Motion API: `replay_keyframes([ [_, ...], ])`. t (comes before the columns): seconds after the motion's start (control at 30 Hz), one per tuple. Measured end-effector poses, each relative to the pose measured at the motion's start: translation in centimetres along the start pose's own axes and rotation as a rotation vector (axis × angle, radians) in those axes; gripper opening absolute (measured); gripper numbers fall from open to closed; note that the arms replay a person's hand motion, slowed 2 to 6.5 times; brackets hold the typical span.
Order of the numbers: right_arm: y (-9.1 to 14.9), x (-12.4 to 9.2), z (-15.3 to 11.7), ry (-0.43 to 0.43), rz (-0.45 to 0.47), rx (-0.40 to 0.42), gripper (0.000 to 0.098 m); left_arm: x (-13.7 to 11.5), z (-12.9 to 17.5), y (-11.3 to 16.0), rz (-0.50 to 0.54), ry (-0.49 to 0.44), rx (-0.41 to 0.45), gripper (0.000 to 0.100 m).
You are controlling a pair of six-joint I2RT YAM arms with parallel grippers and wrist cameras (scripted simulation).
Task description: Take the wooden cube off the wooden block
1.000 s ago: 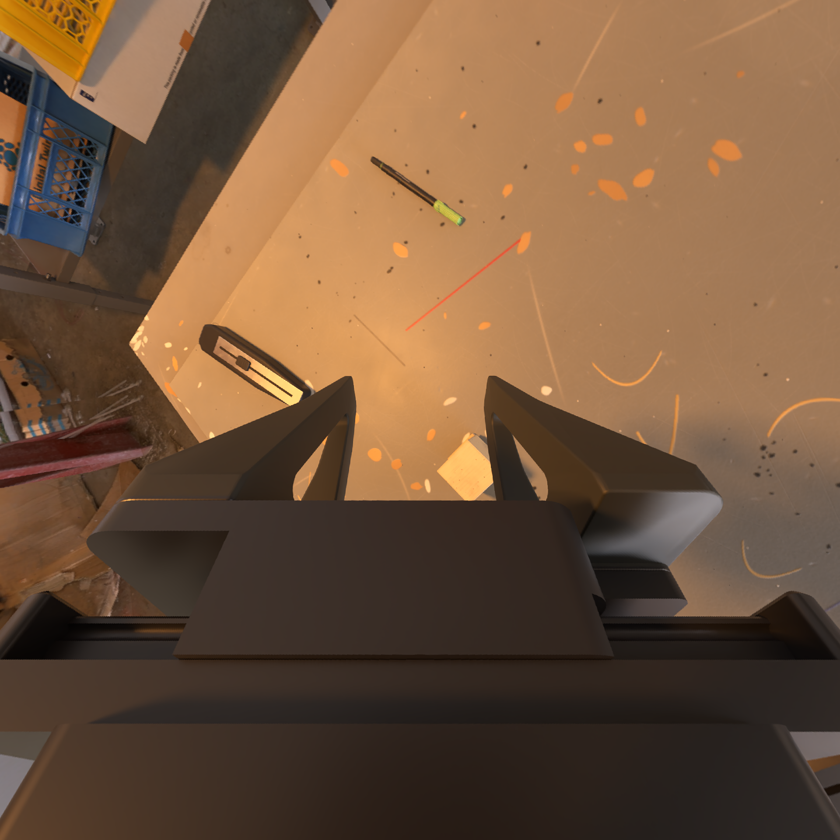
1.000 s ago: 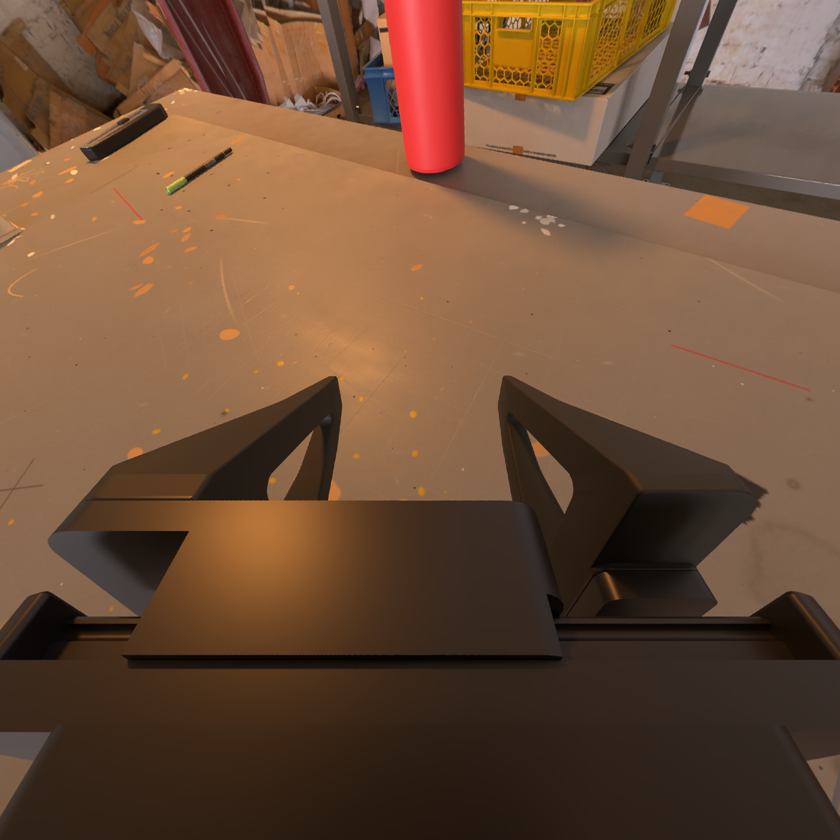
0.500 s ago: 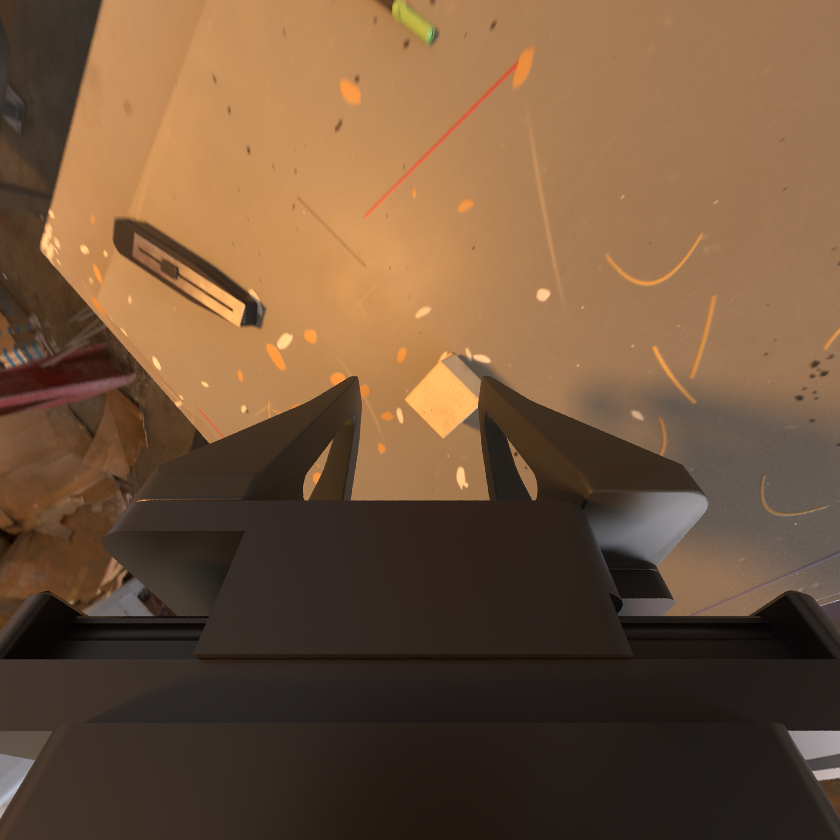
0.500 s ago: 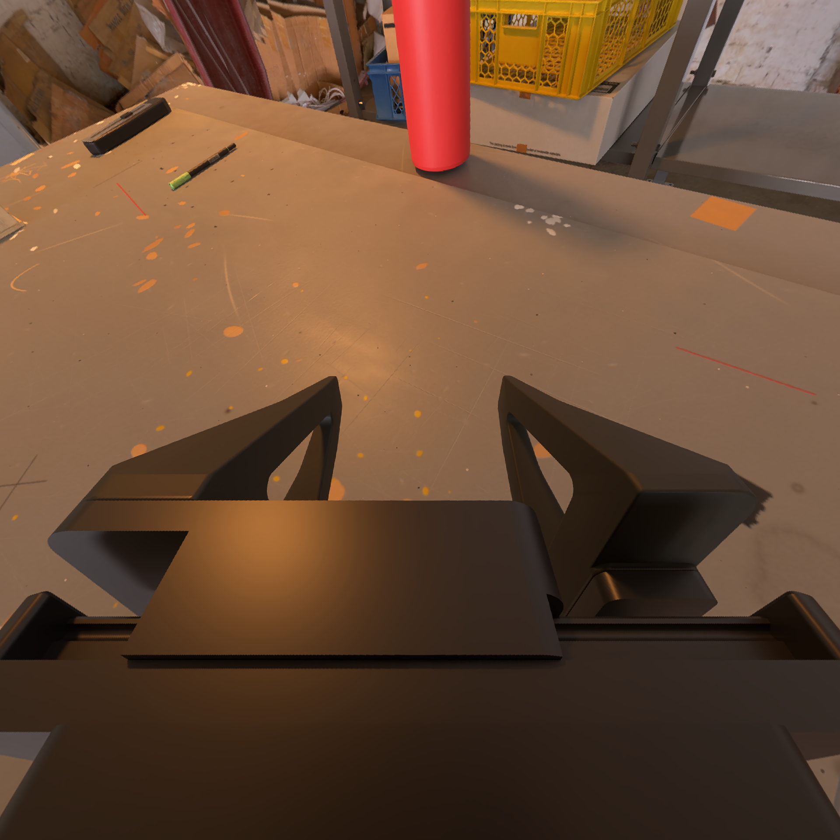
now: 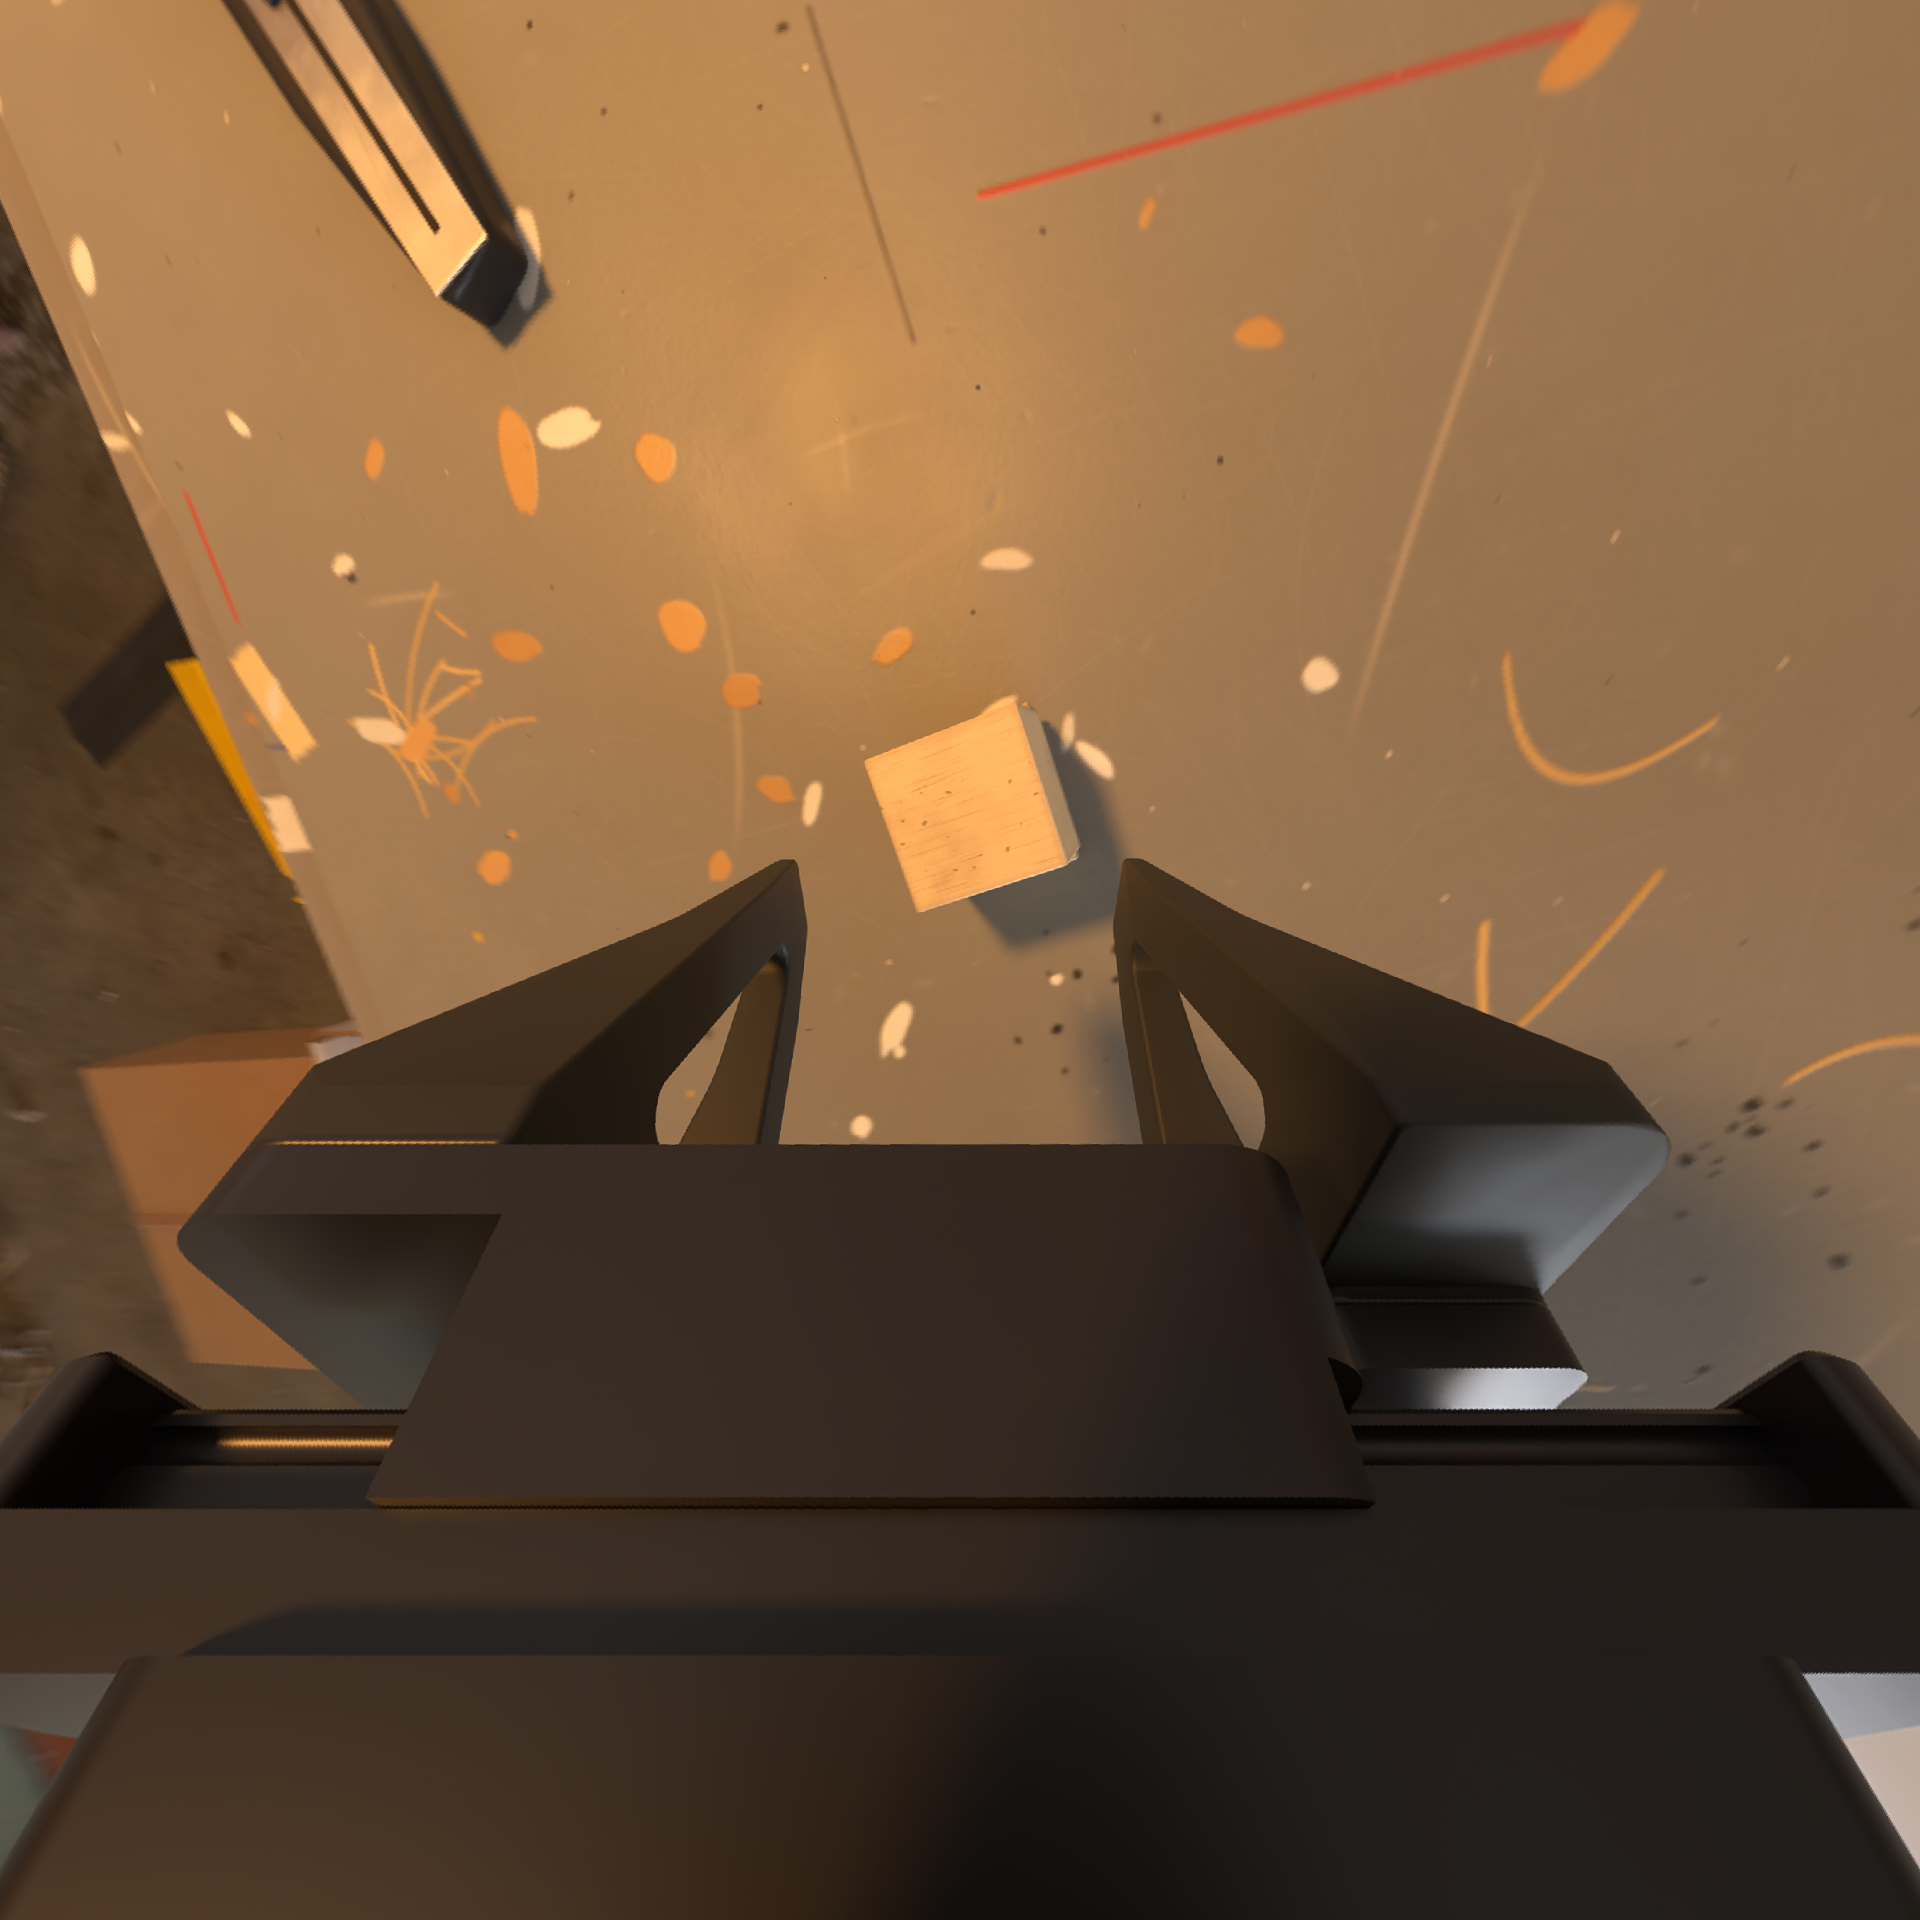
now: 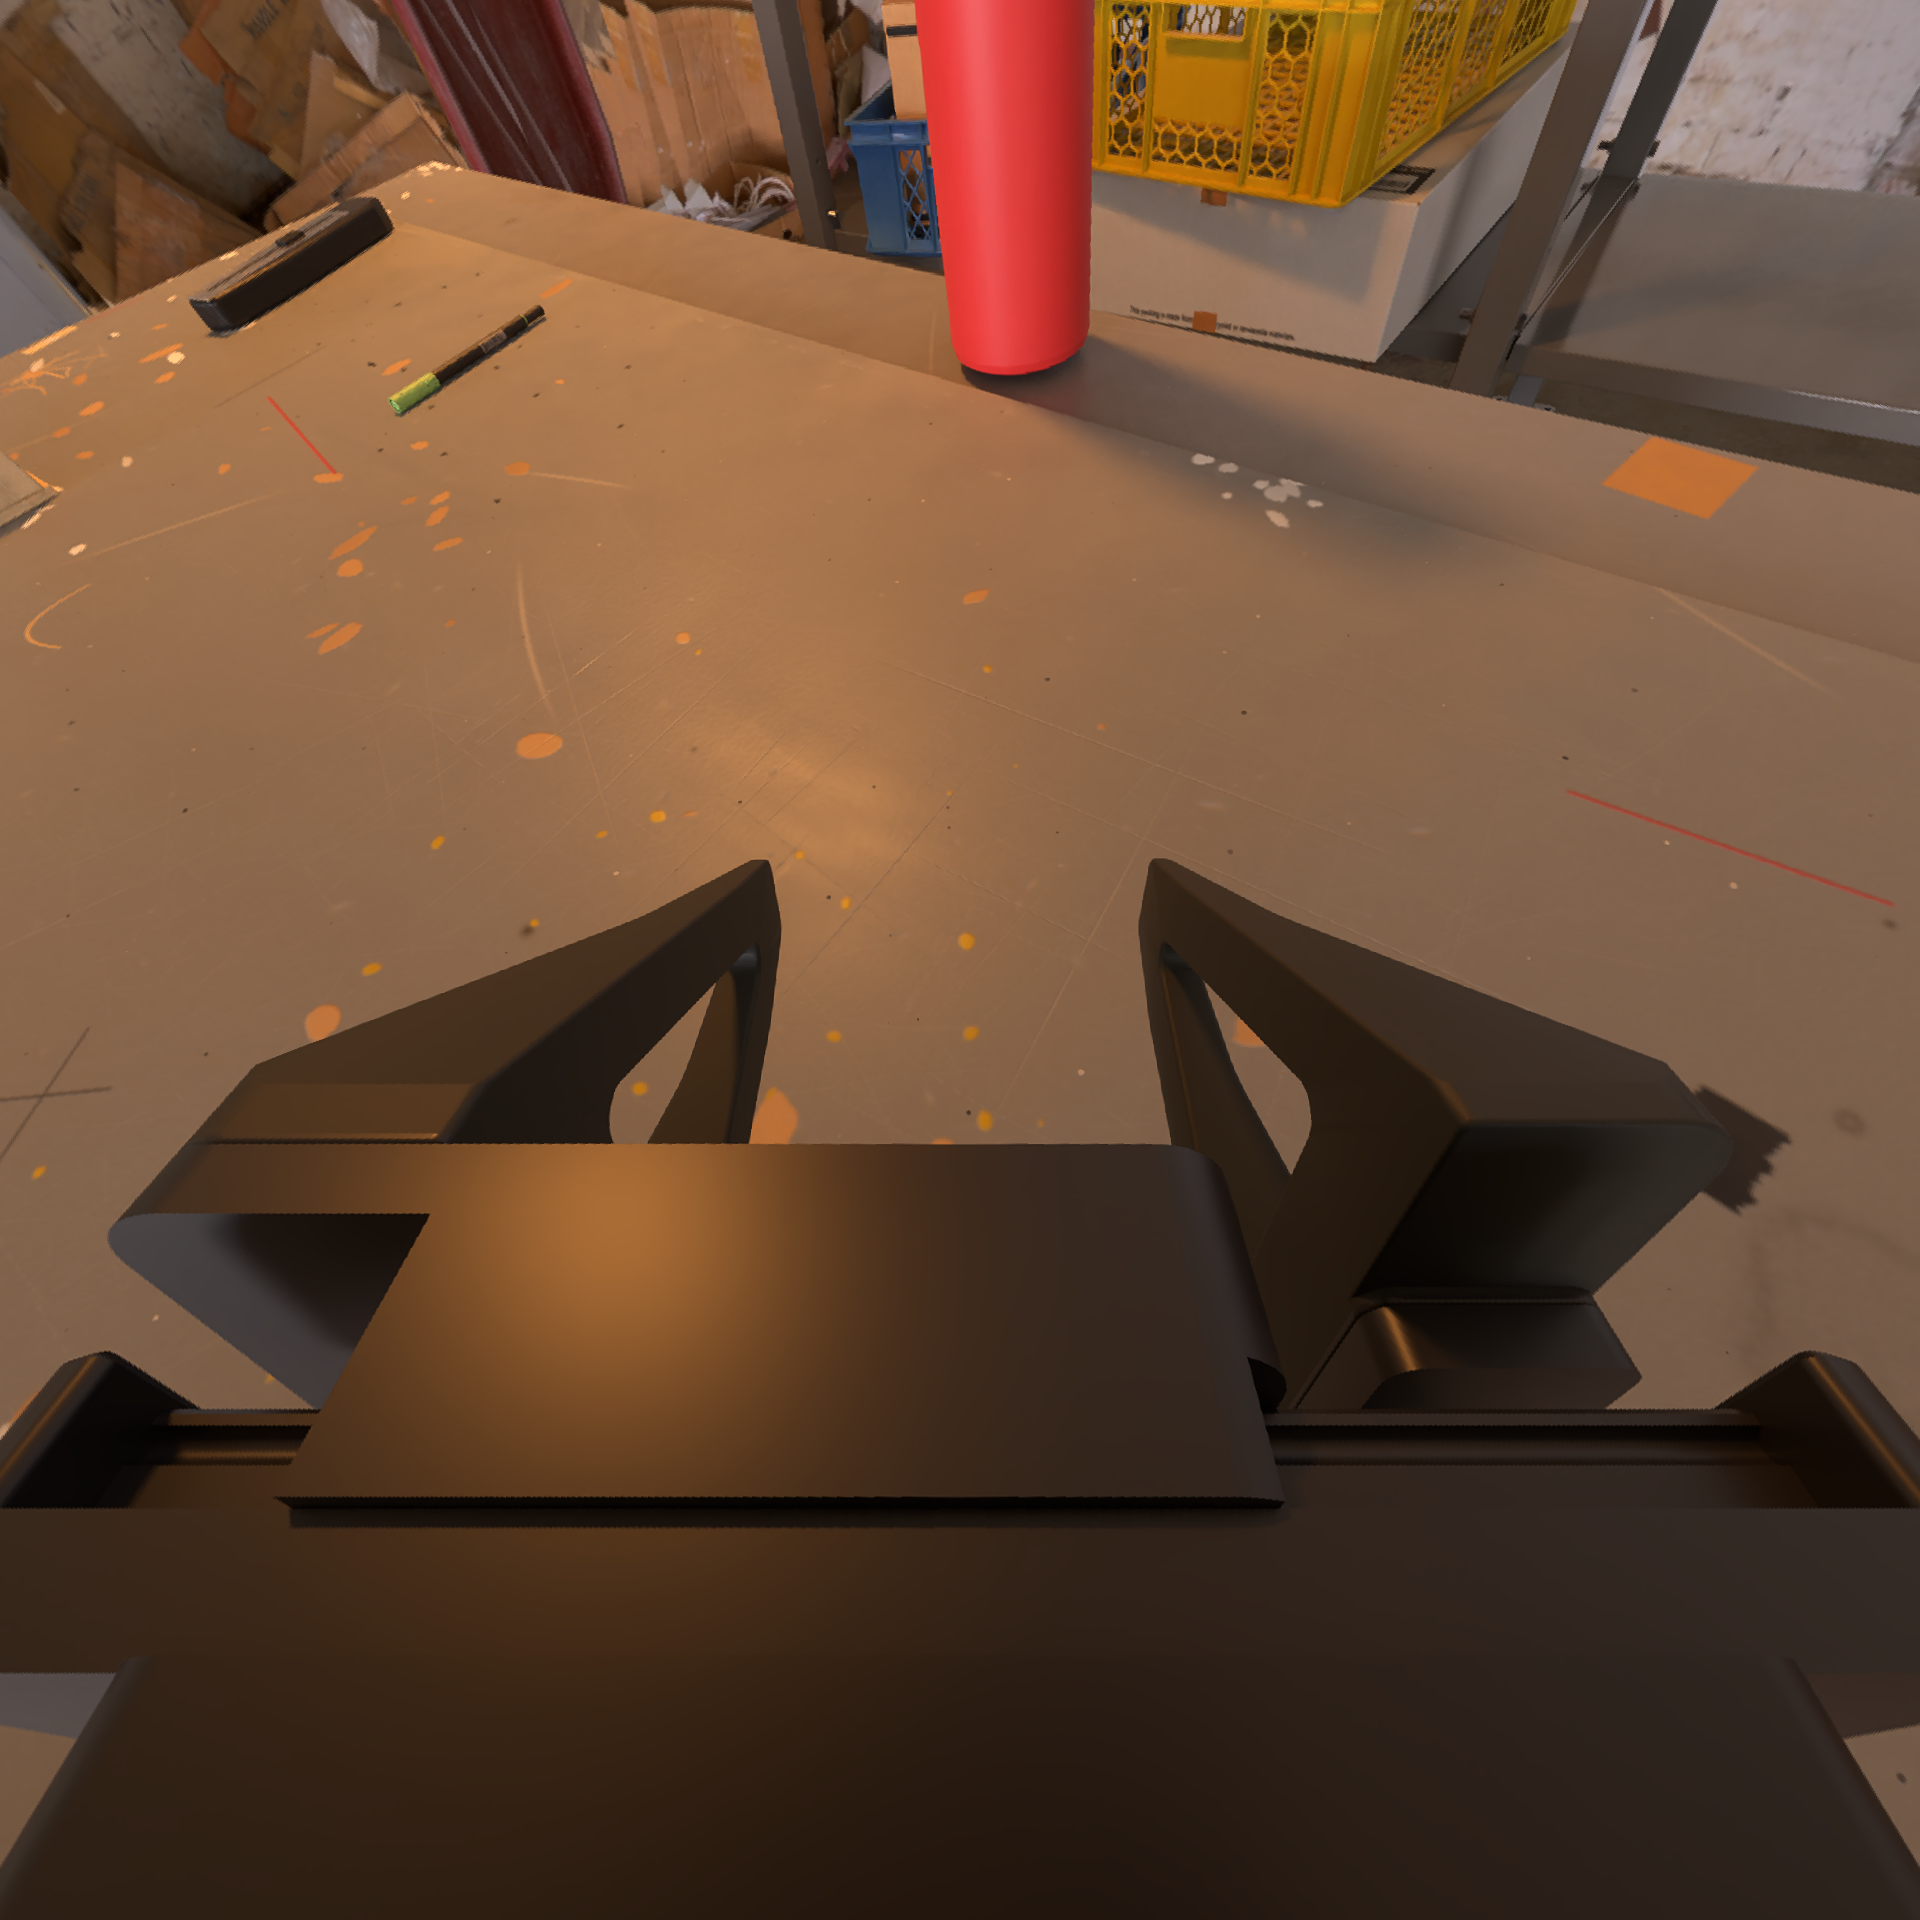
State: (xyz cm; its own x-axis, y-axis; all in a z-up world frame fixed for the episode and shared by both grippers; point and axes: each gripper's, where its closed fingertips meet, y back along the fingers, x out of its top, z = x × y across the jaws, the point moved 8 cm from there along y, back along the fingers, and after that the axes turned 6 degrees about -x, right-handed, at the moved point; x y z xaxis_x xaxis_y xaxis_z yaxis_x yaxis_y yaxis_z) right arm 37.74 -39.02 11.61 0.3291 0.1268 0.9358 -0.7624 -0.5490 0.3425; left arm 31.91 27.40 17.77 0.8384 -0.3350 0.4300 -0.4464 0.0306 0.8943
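**Left gripper above the cube, both grippers empty**

The left gripper (image 5: 961, 883) has its jaws wide apart and holds nothing. The cube (image 5: 966, 816), pale wood with fine grain and sharp corners, lies just beyond the fingertips, a little above the centre of the frame, turned at an angle. A thin grey edge of the block (image 5: 1058, 784) shows at its right side. Bare table (image 5: 1299, 468), scratched and spotted with orange paint, surrounds it; the table edge runs down the left side. A black knife (image 5: 416, 177) lies at the upper left.

The right gripper (image 6: 961, 883) is also wide and empty, over bare table. Only this view shows the pen (image 6: 468, 358), the red cylinder (image 6: 1013, 177) and the yellow crate (image 6: 1320, 83).
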Motion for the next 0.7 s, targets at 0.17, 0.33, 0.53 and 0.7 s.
replay_keyframes([
  [0.17,-0.1,0.0,-0.1,0.003,-0.008,0.002,0.0592,-0.5,-0.2,-0.2,0.104,0.188,-0.016,0.051],
  [0.33,-0.2,0.0,-0.1,0.007,-0.010,0.004,0.0593,-1.1,-0.6,-0.7,0.196,0.302,-0.009,0.053],
  [0.53,-0.2,-0.1,-0.2,0.005,-0.012,0.005,0.0596,-1.9,-1.0,-1.7,0.236,0.397,-0.029,0.055],
  [0.7,-0.2,0.0,-0.1,0.002,-0.014,0.006,0.0600,-2.3,-1.1,-2.6,0.228,0.432,-0.032,0.055],
])
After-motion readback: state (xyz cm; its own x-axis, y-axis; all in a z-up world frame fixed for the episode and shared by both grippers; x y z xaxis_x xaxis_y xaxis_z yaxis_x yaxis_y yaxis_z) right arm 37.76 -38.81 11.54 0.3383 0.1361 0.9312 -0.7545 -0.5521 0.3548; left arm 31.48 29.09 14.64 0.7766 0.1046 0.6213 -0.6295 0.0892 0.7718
